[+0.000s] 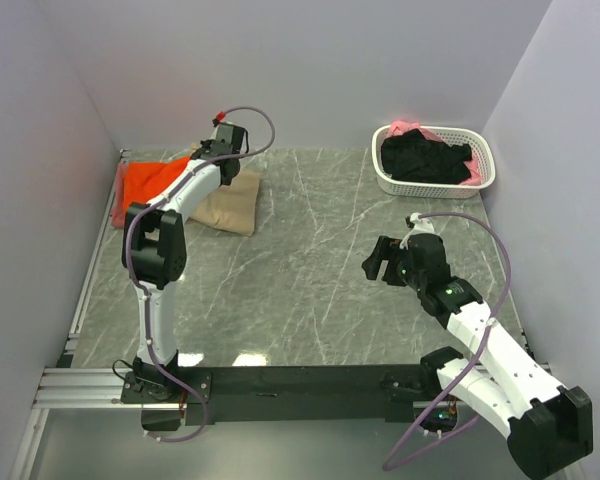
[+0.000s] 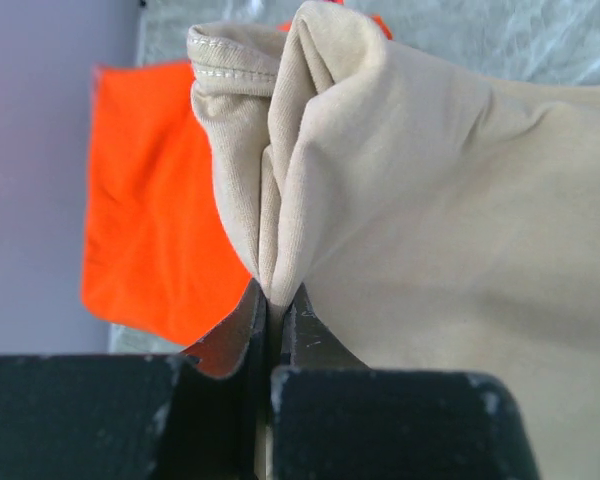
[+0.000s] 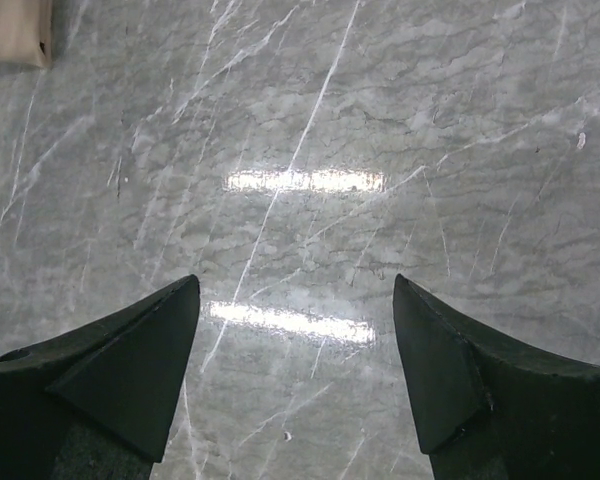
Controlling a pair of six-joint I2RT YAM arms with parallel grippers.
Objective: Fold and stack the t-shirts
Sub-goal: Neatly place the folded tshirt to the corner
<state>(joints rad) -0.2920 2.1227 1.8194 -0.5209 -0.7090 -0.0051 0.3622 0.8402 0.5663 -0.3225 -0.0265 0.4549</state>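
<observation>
The tan t-shirt [image 1: 232, 208] hangs folded at ten o'clock over the marble table [image 1: 310, 250], and the left gripper [image 2: 275, 300] has it: fingers pinched tight on a raised fold of the cloth. The orange t-shirt [image 1: 150, 180] lies flat just beside it, on its nine o'clock side. Over at three o'clock, the right gripper [image 3: 295, 290] hovers above bare marble, fingers spread wide, holding nothing. At two o'clock, black t-shirts [image 1: 425, 160] and a pink t-shirt [image 1: 408, 126] are heaped in the white basket [image 1: 384, 180].

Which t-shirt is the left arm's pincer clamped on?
The tan t-shirt, pinched in the left pincer; the orange t-shirt lies unheld, the black clothes in the basket.
</observation>
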